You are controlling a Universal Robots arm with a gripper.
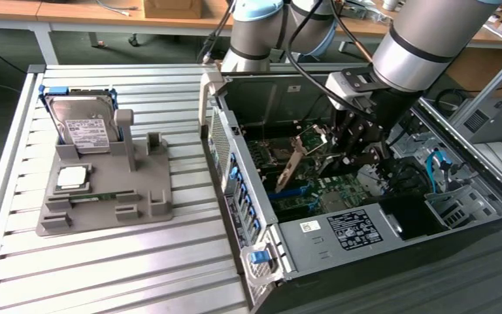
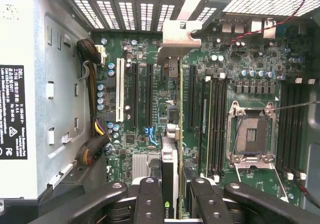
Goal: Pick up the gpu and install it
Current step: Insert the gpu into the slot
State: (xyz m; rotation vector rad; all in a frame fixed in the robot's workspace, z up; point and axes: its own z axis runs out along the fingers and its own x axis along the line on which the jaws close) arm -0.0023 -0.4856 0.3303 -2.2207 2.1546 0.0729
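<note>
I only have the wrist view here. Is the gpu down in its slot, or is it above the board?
Observer: In the exterior view the gpu hangs slanted in the gripper over the motherboard; whether it touches a slot I cannot tell.
Operator: Is the case standing or lying?
Observer: The computer case lies on its side, open upward, on a slatted table.
Operator: Anything outside the case?
Observer: A hard drive stands in a grey holder at the exterior view's left of the case.

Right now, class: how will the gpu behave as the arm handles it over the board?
The gpu, a thin card held edge-on between the fingers, probably stays stiff and feels light. Its bare circuitry looks fragile. Gripped at one end, it might tilt against the motherboard.
</note>
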